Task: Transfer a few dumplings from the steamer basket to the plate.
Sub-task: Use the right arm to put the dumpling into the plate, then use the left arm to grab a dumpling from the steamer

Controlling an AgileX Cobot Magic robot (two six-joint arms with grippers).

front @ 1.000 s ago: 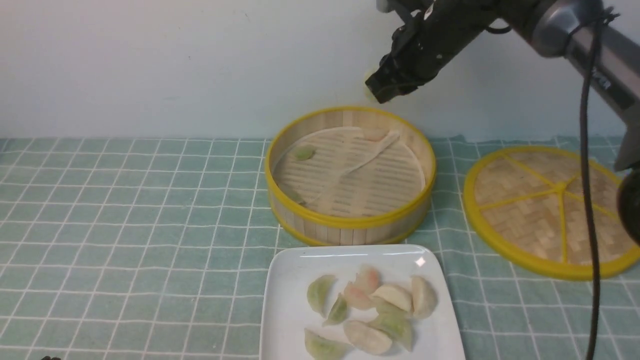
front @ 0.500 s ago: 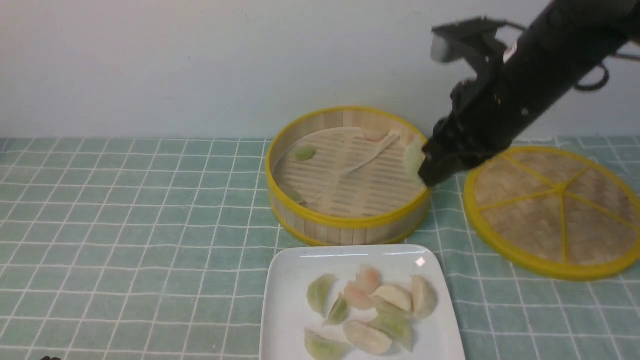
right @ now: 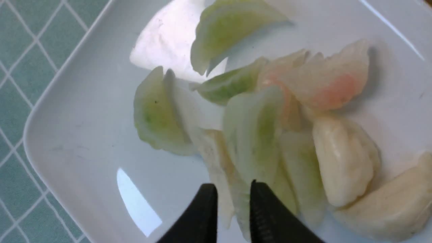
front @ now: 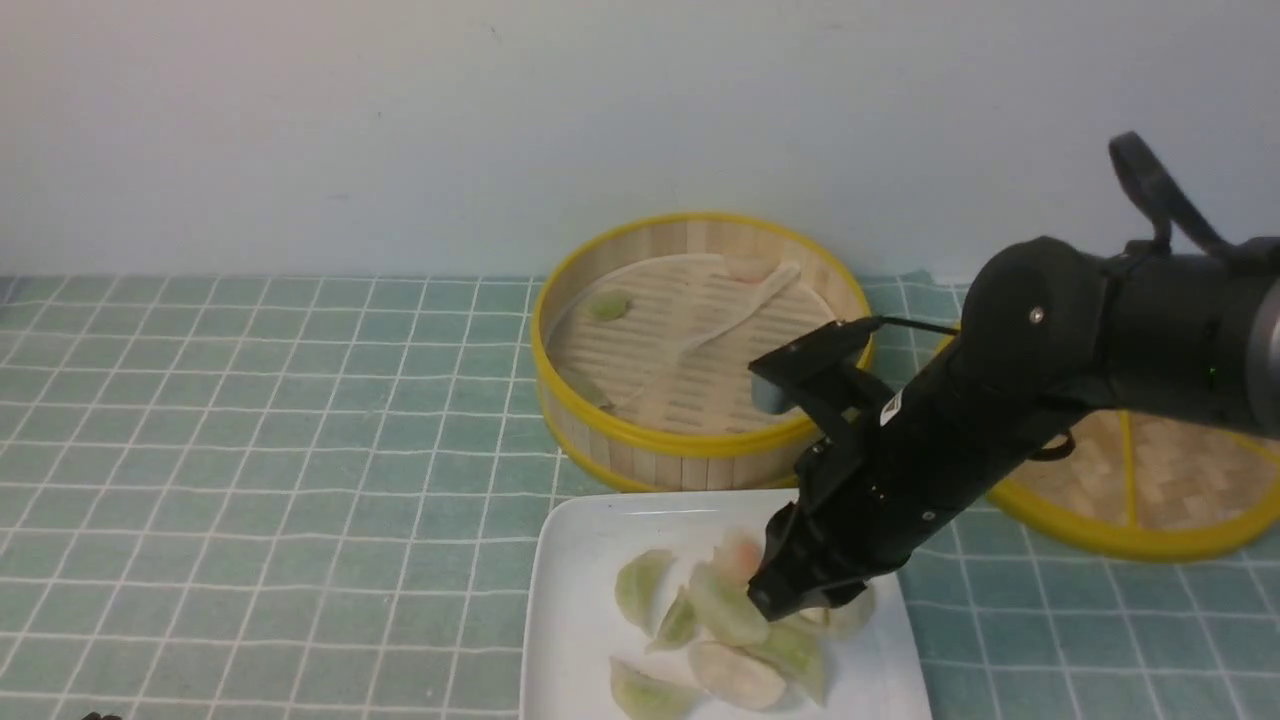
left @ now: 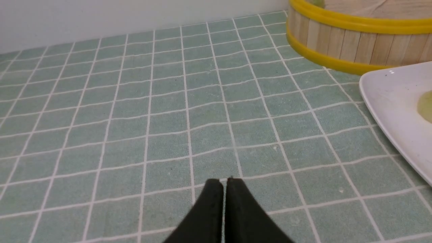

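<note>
We've brought our right gripper point(front: 765, 612) down over the glossy plate point(front: 580, 620); its jaws stand apart, with a translucent pale-green crescent dumpling point(front: 728, 605) just beyond the fingertips.

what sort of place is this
Probably a mock kitchen or robot test bench: a bamboo steamer basket and a plate of dumplings on a checked cloth, with a robot arm over them.
</note>
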